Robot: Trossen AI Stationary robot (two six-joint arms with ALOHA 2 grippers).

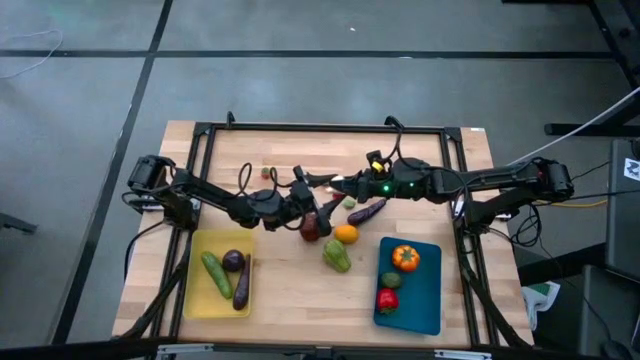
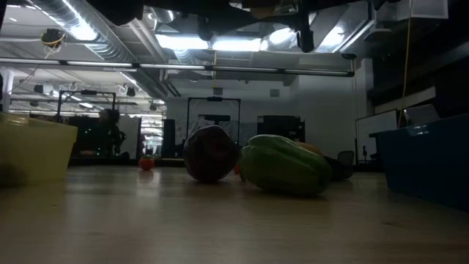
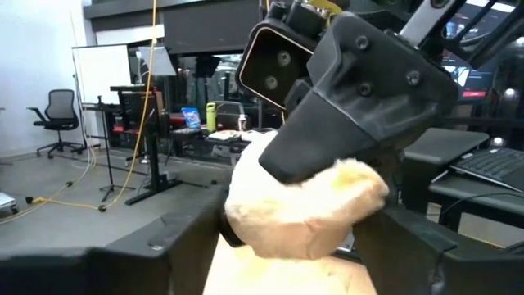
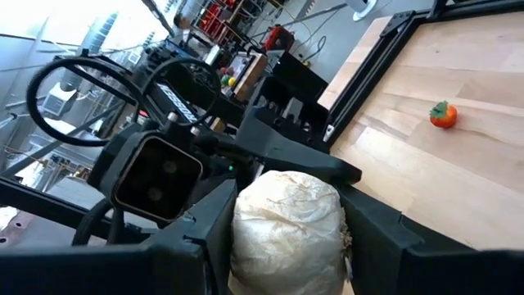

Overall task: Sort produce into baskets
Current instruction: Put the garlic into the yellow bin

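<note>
a pale, cream-coloured piece [image 4: 286, 225] is being clamped between the fingers of the right gripper [image 1: 322, 183] and is also being enclosed by the left gripper [image 1: 305, 192], above the middle of the table [image 1: 290, 290], between the yellow basket [image 1: 196, 300] and the blue basket [image 1: 428, 300]. a double grasp is being risked: if both arms are being pulled apart, the piece is likely being dropped onto the dark red apple [image 1: 311, 228] and green pepper [image 1: 336, 256], or rolled away. the two wrists are also being brought close enough for a collision.
</note>
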